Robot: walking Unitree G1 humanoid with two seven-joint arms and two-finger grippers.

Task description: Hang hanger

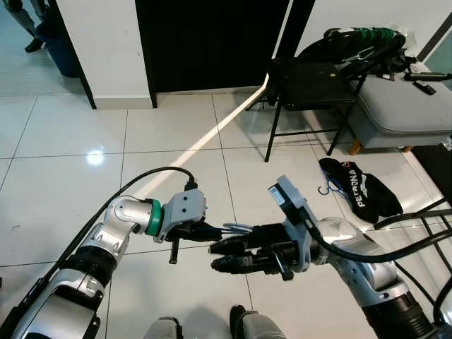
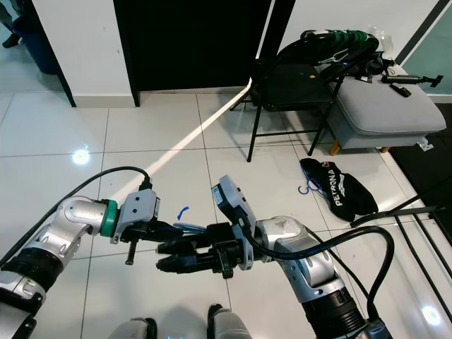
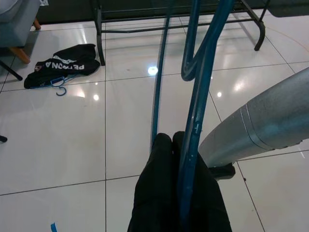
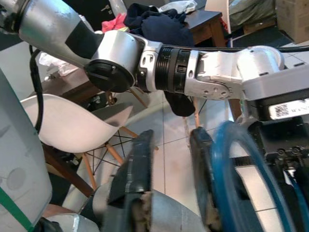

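A thin blue hanger point(image 3: 195, 116) runs up from between the black fingers point(image 3: 161, 193) of my left gripper point(image 1: 212, 232), which is shut on it low over the white tile floor in front of me. In the head views a short piece of the hanger point(image 2: 188, 227) shows just past that gripper. My right gripper point(image 1: 220, 256) points toward the left one from the right, its tips just below the hanger. Its fingers point(image 4: 143, 159) stand apart, and the blue hanger point(image 4: 232, 164) lies outside them, against one finger.
A black folding chair point(image 1: 311, 85) piled with clothes and hangers stands ahead on the right, beside a grey padded seat point(image 1: 402, 106). A black garment point(image 1: 360, 189) on another blue hanger lies on the floor. Black rack bars point(image 1: 417, 219) cross at far right.
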